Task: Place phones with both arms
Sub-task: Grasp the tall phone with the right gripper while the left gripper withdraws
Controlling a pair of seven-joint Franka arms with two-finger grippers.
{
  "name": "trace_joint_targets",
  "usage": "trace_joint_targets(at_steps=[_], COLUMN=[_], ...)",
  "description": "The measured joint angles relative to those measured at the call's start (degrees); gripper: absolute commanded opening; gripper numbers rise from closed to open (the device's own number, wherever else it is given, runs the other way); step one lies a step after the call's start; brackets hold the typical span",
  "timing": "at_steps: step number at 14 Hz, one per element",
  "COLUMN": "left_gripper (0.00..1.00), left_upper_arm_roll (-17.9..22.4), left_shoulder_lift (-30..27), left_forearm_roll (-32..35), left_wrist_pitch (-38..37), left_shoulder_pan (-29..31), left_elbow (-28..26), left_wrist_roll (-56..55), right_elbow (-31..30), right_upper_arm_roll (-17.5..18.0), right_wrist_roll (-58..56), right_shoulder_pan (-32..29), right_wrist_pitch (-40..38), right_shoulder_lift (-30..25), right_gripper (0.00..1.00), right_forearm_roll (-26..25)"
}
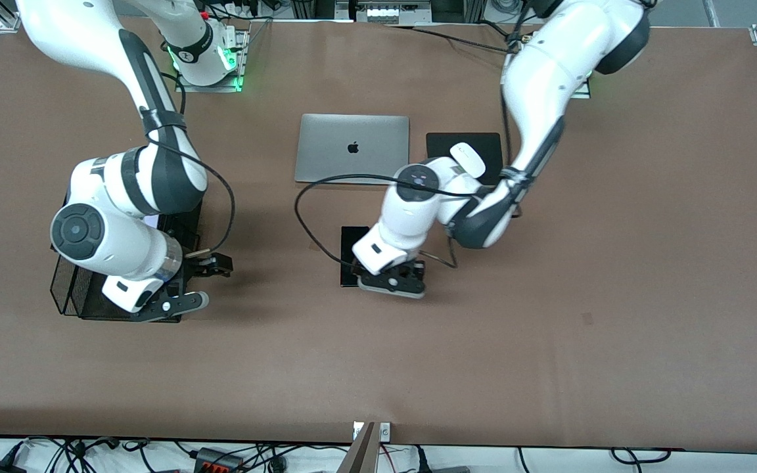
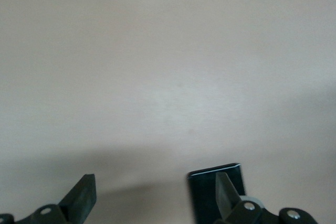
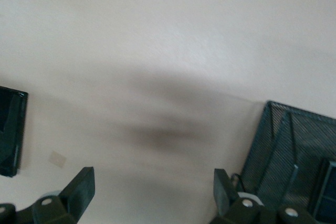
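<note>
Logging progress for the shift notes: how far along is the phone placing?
One black phone lies flat on the table under the left hand, which is open and holds nothing. The right hand is open and empty beside the mesh rack. Phones in the rack cannot be counted, so what remains is unclear.

Your left gripper [image 1: 397, 279] hangs low near the table's middle, fingers spread wide. Your right gripper [image 1: 202, 279] hovers near the right arm's end of the table, also spread.
</note>
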Motion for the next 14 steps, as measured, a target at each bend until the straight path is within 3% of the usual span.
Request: trace_joint_targets(at_steps=[6, 8, 14], left_gripper=[1.00, 1.00, 1.00], left_upper_arm_roll=[-10.6, -12.9, -14.8], left_shoulder_lift=[-5.4, -7.3, -12.8], left_forearm_roll=[0.0, 0.0, -0.6], left_wrist_pitch=[-14.9, -19.3, -29.5], left_shoulder_pan=[14.2, 17.6, 22.5], left_elbow=[0.0, 0.0, -0.5], left_wrist_roll=[6.7, 7.4, 7.7], right_elbow=[-0.1, -0.1, -0.1], right_upper_arm_roll=[0.3, 0.5, 0.6], right_wrist_roll=[0.8, 5.8, 21.9], right_shoulder_pan=[4.6, 8.1, 16.8], right_wrist_pitch=[8.0, 11.5, 21.4], right_shoulder_lift=[3.4, 4.7, 9.9], right_gripper=[1.00, 1.00, 1.00], right_forearm_roll=[0.2, 0.2, 0.2])
